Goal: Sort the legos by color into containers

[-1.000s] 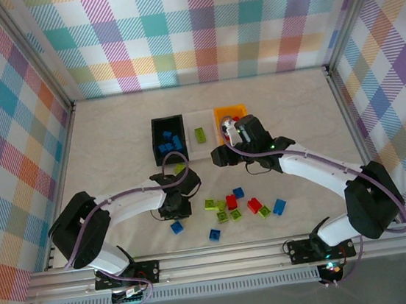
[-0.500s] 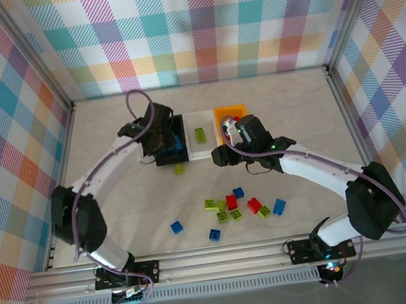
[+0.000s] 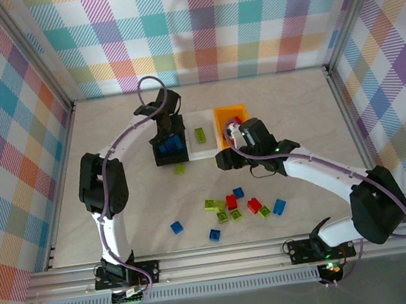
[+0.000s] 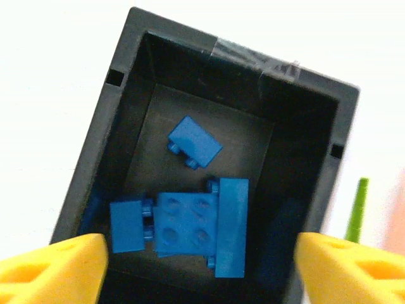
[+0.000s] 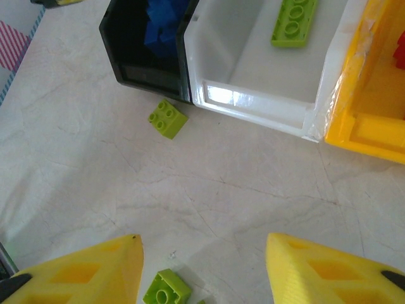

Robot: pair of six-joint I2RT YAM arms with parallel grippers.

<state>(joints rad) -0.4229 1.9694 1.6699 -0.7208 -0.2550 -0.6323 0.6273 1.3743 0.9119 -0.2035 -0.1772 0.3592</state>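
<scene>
My left gripper (image 4: 201,272) hangs open over the black bin (image 4: 114,114), which holds several blue legos (image 4: 190,225); from above, the left gripper (image 3: 169,137) covers much of that bin. The white bin (image 5: 253,101) holds a long lime brick (image 5: 294,22). The orange bin (image 5: 367,136) has a red brick (image 5: 400,50) at its edge. My right gripper (image 5: 205,272) is open and empty above bare table in front of the bins, with a lime brick (image 5: 166,289) just below it. Another lime brick (image 3: 180,169) lies in front of the black bin.
A cluster of loose lime, red and blue bricks (image 3: 231,201) lies on the near middle of the table. Two blue bricks (image 3: 177,227) (image 3: 214,234) sit apart to its left. Checked walls and metal rails (image 3: 66,183) enclose the table.
My left arm swung from the near table by the loose bricks up to the black bin and now hovers over it. The right gripper drifted slightly nearer.
</scene>
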